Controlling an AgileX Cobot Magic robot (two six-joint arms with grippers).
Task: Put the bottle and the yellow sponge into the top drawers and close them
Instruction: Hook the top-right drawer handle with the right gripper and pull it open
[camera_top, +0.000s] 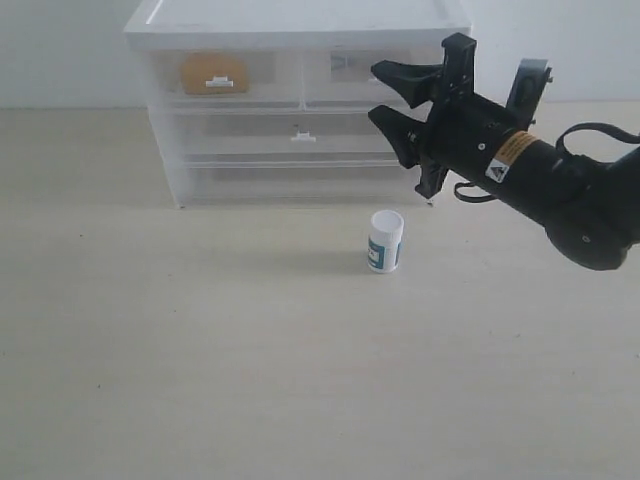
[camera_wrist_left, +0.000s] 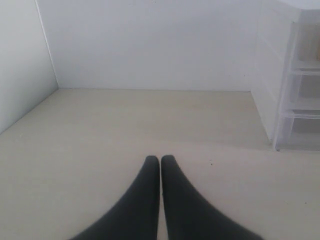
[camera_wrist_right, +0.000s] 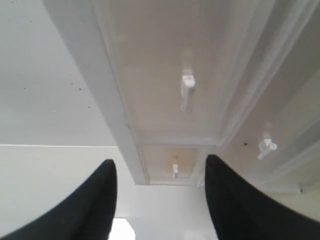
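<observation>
The white bottle (camera_top: 385, 241) with its teal label stands upright on the table, in front of the cabinet (camera_top: 160, 40). The yellow sponge (camera_top: 212, 72) lies inside the left top drawer (camera_top: 255, 75), which looks pushed in. The right top drawer (camera_top: 345, 85) also looks shut. My right gripper (camera_top: 385, 97) hovers open and empty in front of that right drawer, above and behind the bottle. In the right wrist view the open fingers (camera_wrist_right: 90, 205) frame the cabinet front (camera_wrist_right: 150, 75) and its small white handles (camera_wrist_right: 186, 90). My left gripper (camera_wrist_left: 160, 159) is shut on nothing, high over the table.
Two wider drawers (camera_top: 300, 150) sit below the top pair. In the left wrist view the cabinet's side (camera_wrist_left: 292, 100) stands to one side, with white walls (camera_wrist_left: 150, 45) behind the beige table (camera_wrist_left: 125, 130).
</observation>
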